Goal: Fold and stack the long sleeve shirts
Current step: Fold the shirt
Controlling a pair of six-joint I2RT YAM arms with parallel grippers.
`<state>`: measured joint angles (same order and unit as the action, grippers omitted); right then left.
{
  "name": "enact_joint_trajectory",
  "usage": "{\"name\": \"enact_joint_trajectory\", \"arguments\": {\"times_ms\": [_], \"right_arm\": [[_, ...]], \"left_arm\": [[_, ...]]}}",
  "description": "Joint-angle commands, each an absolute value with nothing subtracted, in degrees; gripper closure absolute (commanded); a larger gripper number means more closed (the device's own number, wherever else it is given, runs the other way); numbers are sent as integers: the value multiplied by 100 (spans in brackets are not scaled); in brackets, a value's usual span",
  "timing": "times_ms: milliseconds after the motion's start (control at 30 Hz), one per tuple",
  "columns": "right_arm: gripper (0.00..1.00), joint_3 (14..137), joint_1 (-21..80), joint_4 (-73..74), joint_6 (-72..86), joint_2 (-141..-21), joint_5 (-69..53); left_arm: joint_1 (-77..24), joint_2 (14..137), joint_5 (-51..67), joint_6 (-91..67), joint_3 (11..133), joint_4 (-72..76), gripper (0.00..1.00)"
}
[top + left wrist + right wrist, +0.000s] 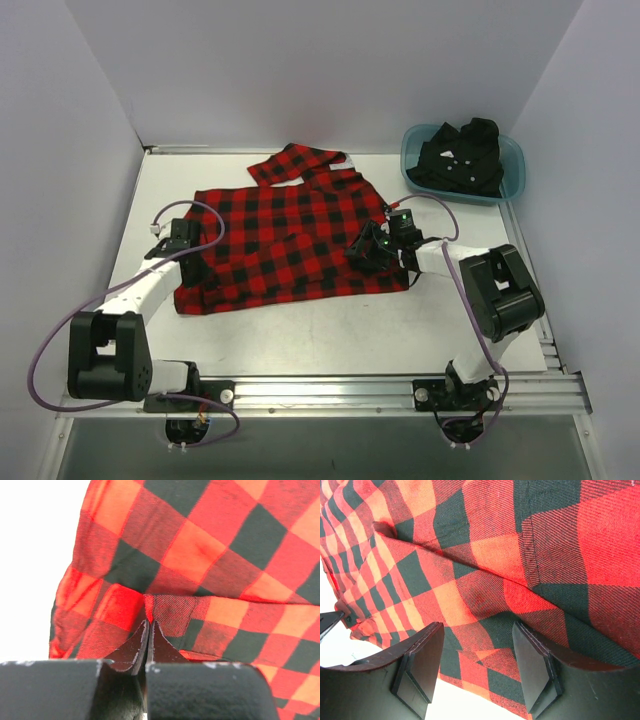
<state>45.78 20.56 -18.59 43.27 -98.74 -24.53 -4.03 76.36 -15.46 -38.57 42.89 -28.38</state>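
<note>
The red-and-black check flannel shirt (290,235) lies spread on the white table, one sleeve folded over at the back. My left gripper (190,262) is at its left edge, shut on a pinched fold of the flannel (165,607). My right gripper (368,250) is open over the shirt's right edge, its fingers (422,662) apart with the cloth (485,605) under them. The plain black shirt (462,155) is bunched in the teal tub.
The teal plastic tub (515,165) stands at the back right, near the right wall. White walls close in the table on the left, back and right. A metal rail runs along the near edge by the arm bases.
</note>
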Motion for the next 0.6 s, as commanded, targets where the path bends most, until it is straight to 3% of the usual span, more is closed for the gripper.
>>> {"name": "enact_joint_trajectory", "arguments": {"times_ms": [0, 100, 133, 167, 200, 333, 400, 500, 567], "right_arm": [[41, 4324, 1969, -1037, 4061, -9888, -2039], [41, 4324, 1978, -993, 4034, -9826, -1960], [41, 4324, 1986, -950, 4017, -9791, -1943], [41, 4350, 1978, -906, 3990, -9730, -1908], [41, 4377, 1986, -801, 3929, -9660, -1899], [40, 4596, 2082, -397, 3692, -9247, -1767], [39, 4850, 2153, -64, 3508, -8957, -1662], [37, 5271, 2381, 341, 3375, -8658, -1582], [37, 5474, 2574, 387, 3331, -8561, -1626]], "left_arm": [[-396, 7717, -2021, -3753, 4649, -3085, 100], [-396, 7796, -2127, -3744, 4728, -3217, 99], [-396, 7813, -2127, -3744, 4737, -3243, 93], [-404, 7822, -2092, -3762, 4737, -3252, 78], [-396, 7814, -2074, -3762, 4737, -3261, 68], [-439, 7569, -1943, -3665, 4790, -3295, 44], [-535, 7419, -1934, -3604, 4904, -3410, 26], [-720, 6989, -1846, -3603, 5079, -3577, 16], [-1053, 6900, -1758, -3717, 5141, -3551, 15]]}}
